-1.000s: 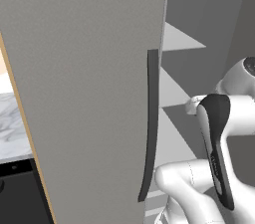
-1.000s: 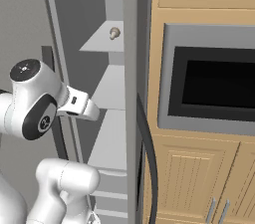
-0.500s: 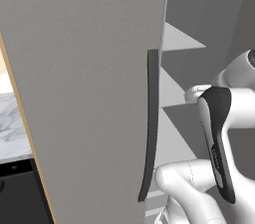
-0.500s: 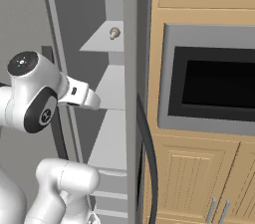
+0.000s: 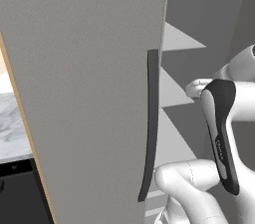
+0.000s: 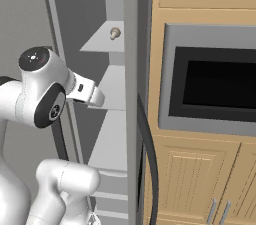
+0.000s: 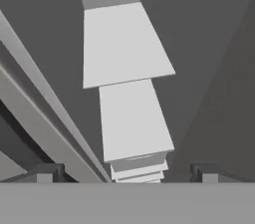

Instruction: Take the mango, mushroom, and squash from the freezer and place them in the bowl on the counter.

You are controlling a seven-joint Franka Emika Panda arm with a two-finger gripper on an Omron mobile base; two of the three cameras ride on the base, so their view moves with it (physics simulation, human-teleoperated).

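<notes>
In the left base view, the arm had swung further toward the open freezer [image 5: 99, 93], its door beside a strip of counter [image 5: 12, 128]. In the right base view, the mushroom [image 6: 115, 33] sat on an upper shelf, above the wrist. In the hand view, the tool [image 7: 127, 172] gaped empty over bare shelves, so the reach was probably just starting.

freezer [image 5: 99, 68] door cropped, mushroom [image 6: 115, 33] tiny
</notes>
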